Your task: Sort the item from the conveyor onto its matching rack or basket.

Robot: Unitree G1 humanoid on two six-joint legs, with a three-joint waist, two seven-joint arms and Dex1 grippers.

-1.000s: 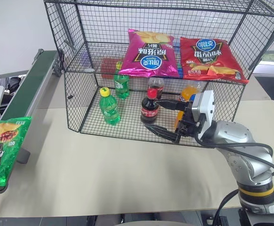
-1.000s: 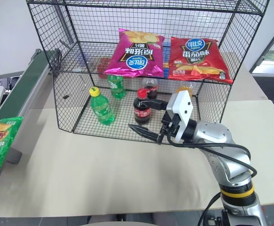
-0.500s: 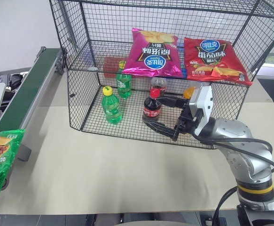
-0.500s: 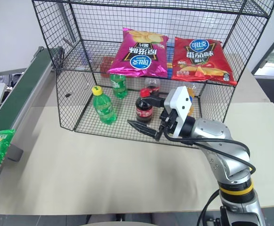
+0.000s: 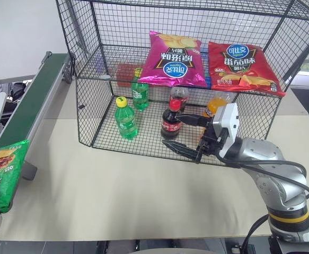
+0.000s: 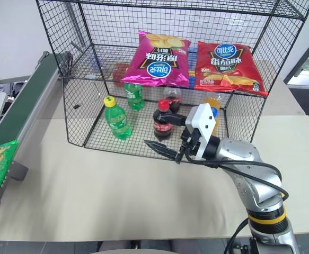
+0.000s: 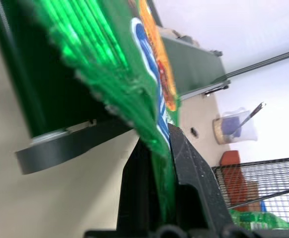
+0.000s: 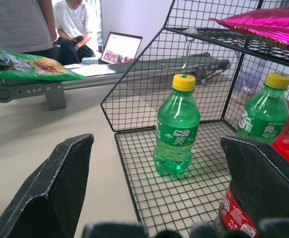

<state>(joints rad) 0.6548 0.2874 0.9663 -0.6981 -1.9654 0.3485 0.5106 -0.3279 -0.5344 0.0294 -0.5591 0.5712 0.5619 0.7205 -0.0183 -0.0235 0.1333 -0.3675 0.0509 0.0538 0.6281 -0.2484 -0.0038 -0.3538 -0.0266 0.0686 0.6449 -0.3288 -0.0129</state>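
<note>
Green and shiny, the crisp bag (image 5: 3, 172) lies on the near end of the conveyor (image 5: 29, 106), pinched tight in the left gripper (image 7: 156, 198). Near the black wire cage (image 5: 90, 114), the right gripper (image 5: 183, 135) waits wide open and empty.
</note>
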